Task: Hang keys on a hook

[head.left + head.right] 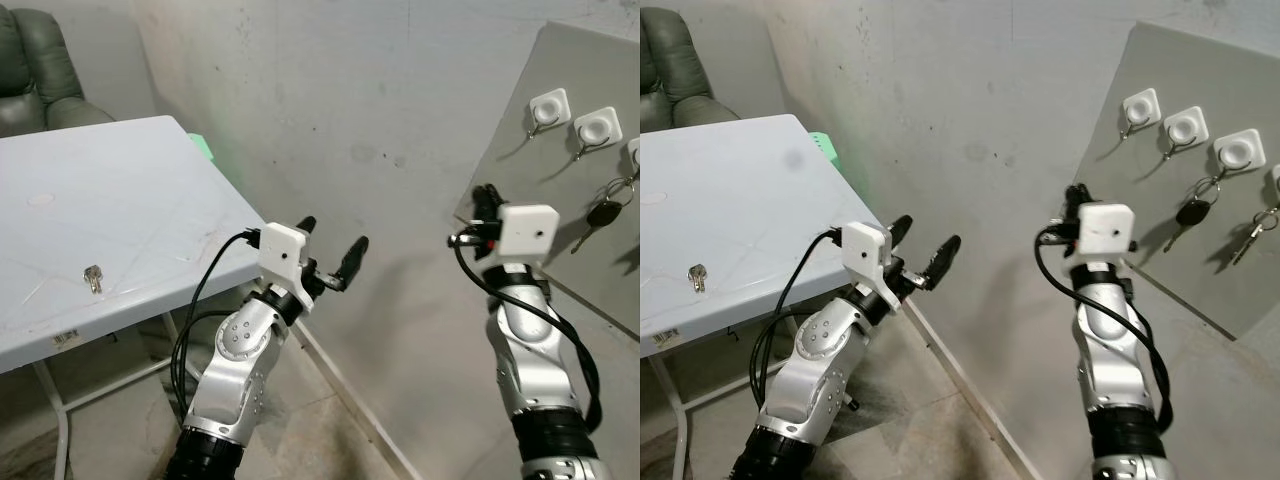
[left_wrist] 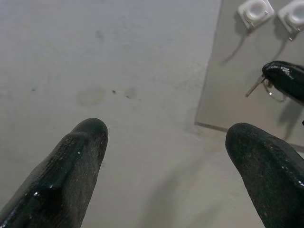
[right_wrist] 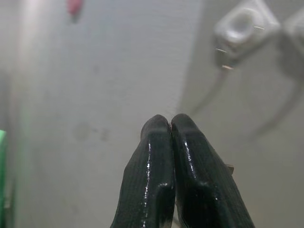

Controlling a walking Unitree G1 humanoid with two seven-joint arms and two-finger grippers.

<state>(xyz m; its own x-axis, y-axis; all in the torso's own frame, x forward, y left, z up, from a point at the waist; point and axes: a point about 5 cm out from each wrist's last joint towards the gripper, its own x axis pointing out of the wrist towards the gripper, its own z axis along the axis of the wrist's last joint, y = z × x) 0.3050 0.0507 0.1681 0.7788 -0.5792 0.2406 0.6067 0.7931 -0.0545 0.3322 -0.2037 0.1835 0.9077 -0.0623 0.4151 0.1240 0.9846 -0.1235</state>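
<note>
Right gripper (image 3: 171, 124) closed, perhaps empty.

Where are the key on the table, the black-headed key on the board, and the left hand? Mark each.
key on the table (image 1: 92, 278), left eye view, its middle
black-headed key (image 1: 1192, 212), right eye view, its head
left hand (image 1: 331, 251), left eye view, between its fingertips

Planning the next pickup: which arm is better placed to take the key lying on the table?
Left. The left gripper is open, just off the table corner, on the side of the key. The right gripper is shut, over by the hook board, away from the table.
</note>
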